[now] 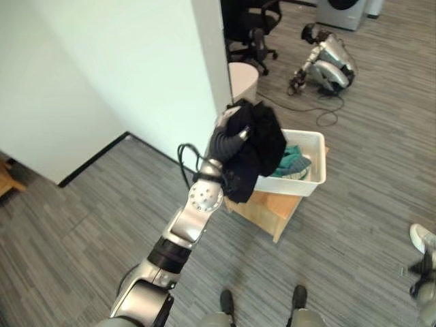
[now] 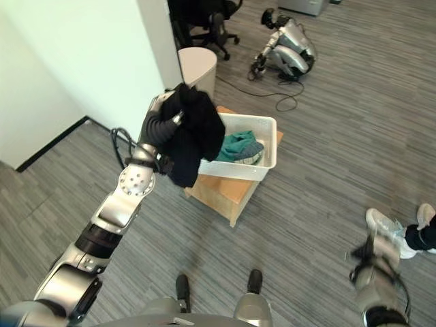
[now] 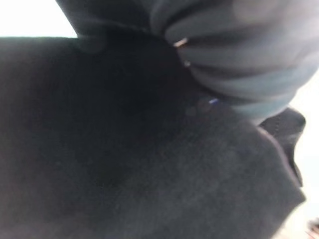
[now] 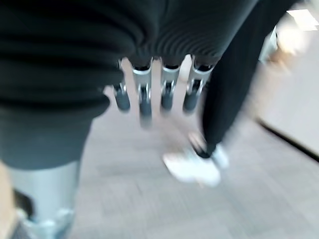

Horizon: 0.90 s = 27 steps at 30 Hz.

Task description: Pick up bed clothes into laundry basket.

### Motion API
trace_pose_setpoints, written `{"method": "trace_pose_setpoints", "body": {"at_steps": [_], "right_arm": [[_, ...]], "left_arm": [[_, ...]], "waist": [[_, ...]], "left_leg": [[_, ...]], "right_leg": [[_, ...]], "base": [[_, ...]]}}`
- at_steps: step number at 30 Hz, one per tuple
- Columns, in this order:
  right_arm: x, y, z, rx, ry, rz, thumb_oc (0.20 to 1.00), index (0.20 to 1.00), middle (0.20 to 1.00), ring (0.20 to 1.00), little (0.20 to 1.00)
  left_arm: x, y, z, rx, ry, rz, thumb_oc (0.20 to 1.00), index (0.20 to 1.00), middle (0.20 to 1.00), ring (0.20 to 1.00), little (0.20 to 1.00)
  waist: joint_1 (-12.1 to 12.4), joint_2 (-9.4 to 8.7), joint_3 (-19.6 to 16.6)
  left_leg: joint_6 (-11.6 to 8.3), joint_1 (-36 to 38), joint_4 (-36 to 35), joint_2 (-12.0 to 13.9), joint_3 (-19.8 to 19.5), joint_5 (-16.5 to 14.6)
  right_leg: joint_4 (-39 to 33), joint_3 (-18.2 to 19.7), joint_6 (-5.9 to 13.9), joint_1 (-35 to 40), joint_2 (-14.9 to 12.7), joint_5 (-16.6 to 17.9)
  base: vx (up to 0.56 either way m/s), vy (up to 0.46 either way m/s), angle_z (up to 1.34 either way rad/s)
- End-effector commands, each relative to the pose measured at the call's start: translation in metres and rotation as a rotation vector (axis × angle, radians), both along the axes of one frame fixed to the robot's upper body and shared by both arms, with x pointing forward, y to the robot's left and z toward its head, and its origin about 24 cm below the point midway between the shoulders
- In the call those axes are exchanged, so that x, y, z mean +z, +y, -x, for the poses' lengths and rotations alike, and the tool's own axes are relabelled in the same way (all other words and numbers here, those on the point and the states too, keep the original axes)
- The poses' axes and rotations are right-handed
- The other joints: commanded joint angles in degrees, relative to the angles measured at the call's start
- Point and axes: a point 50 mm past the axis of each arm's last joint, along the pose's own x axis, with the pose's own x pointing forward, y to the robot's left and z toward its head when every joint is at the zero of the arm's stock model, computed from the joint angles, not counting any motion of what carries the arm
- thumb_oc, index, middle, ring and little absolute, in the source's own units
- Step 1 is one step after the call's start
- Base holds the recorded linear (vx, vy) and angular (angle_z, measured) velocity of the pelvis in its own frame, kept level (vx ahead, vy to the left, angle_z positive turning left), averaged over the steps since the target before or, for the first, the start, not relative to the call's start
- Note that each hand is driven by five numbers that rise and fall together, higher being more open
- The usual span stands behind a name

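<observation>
We are holding a black garment [image 2: 194, 136] up in our left hand [image 1: 228, 139], whose fingers are curling round a bunch of the cloth; the rest is hanging down in folds. The garment is hanging just beside the white basket [image 2: 267, 160], over its near-left corner, and its lower end is dropping below the basket's rim on the outside. In the left wrist view the black cloth is lying right against the camera.

The basket is sitting on a low wooden stand [image 2: 231, 194], and a teal cloth [image 2: 238, 146] is lying inside it, toward the middle. Beyond the basket, a white bin [image 2: 197, 68] is standing against the wall corner, with a black office chair [image 2: 204, 24] further behind it. Another robot [image 2: 289, 51] is lying on the floor, well beyond the basket.

Our right hand [image 4: 159, 92] is hanging low, well apart from the basket, its fingers straight and relaxed and holding nothing. Near that hand a person's white shoes [image 2: 388, 228] and dark trouser leg are showing on the carpet.
</observation>
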Motion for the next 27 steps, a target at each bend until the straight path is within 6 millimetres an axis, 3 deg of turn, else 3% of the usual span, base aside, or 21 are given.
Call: {"method": "trace_pose_setpoints", "body": {"at_steps": [1, 5, 6, 11, 14, 20, 21, 27], "right_arm": [[0.004, 0.0, -0.019, 0.003, -0.035, -0.042, 1.0, 1.0, 1.0, 1.0, 1.0], [-0.026, 0.013, 0.013, -0.066, 0.103, -0.155, 1.0, 1.0, 1.0, 1.0, 1.0], [-0.036, 0.021, 0.023, -0.081, 0.146, -0.203, 1.0, 1.0, 1.0, 1.0, 1.0], [-0.043, 0.022, 0.039, -0.113, 0.19, -0.228, 1.0, 1.0, 1.0, 1.0, 1.0], [-0.043, 0.025, 0.034, -0.104, 0.182, -0.237, 1.0, 1.0, 1.0, 1.0, 1.0], [-0.044, 0.036, 0.015, -0.017, 0.192, -0.251, 1.0, 1.0, 1.0, 1.0, 1.0], [-0.048, 0.04, 0.02, 0.008, 0.238, -0.256, 1.0, 1.0, 1.0, 1.0, 1.0], [-0.053, 0.041, 0.031, -0.004, 0.282, -0.272, 1.0, 1.0, 1.0, 1.0, 1.0]], "left_arm": [[0.04, -0.023, -0.003, -0.033, -0.181, -0.007, 0.2, 0.2, 0.2, 0.2, 0.2], [0.04, -0.031, -0.018, 0.018, -0.163, -0.075, 0.2, 0.2, 0.2, 0.2, 0.2], [0.032, -0.03, -0.031, 0.073, -0.121, -0.146, 0.2, 0.2, 0.2, 0.2, 0.2], [0.031, -0.022, -0.051, 0.158, -0.074, -0.225, 0.2, 0.2, 0.2, 0.2, 0.2], [0.048, -0.018, -0.061, 0.205, -0.093, -0.264, 0.2, 0.2, 0.2, 0.2, 0.2], [0.099, -0.019, -0.072, 0.267, -0.179, -0.287, 0.2, 0.2, 0.2, 0.2, 0.2], [0.11, -0.025, -0.07, 0.249, -0.193, -0.251, 0.2, 0.2, 0.2, 0.2, 0.2], [0.125, -0.048, -0.061, 0.177, -0.244, -0.236, 0.2, 0.2, 0.2, 0.2, 0.2]], "waist": [[1.7, -1.69, 0.2], [0.4, -1.37, 0.6], [-0.3, -1.39, 0.7], [-1.4, -1.72, 1.2], [-2.1, -2.03, 1.5], [-3.2, -2.26, 2.0], [-3.5, -2.25, 2.0], [-3.7, -2.08, 1.8]], "left_leg": [[-1.33, 1.6, 0.6, 2.2, 2.5, -3.3], [-1.49, 1.8, 0.6, 1.9, 3.4, -3.2], [-1.59, 1.9, 0.6, 1.9, 3.8, -3.2], [-1.87, 2.0, 0.6, 2.1, 4.6, -3.9], [-1.95, 1.5, 0.6, 2.4, 5.1, -4.0], [-1.94, 1.2, 0.6, 2.5, 6.4, -4.3], [-1.95, 1.3, 0.6, 2.4, 6.5, -4.5], [-1.83, 1.8, 0.6, 2.0, 6.3, -4.7]], "right_leg": [[0.9, -1.2, 5.13, 4.2, -3.7, -5.5], [0.9, -0.8, 5.41, 3.8, -3.4, -5.4], [0.9, -0.7, 5.54, 3.5, -3.2, -5.3], [0.9, -0.2, 5.94, 2.9, -2.9, -5.7], [0.9, 0.1, 6.13, 2.0, -2.8, -5.6], [0.9, 1.1, 6.52, 0.6, -2.8, -5.2], [0.9, 1.3, 6.54, 0.7, -2.8, -5.1], [0.9, 1.1, 6.4, 1.5, -3.0, -5.1]], "base": [[0.02, 0.014, -0.13], [0.03, 0.018, -0.1], [0.07, 0.016, -0.03], [0.03, 0.006, -0.12], [0.0, 0.001, -0.12], [0.0, 0.012, -0.08], [0.01, 0.018, -0.14], [0.02, 0.002, -0.04]]}}
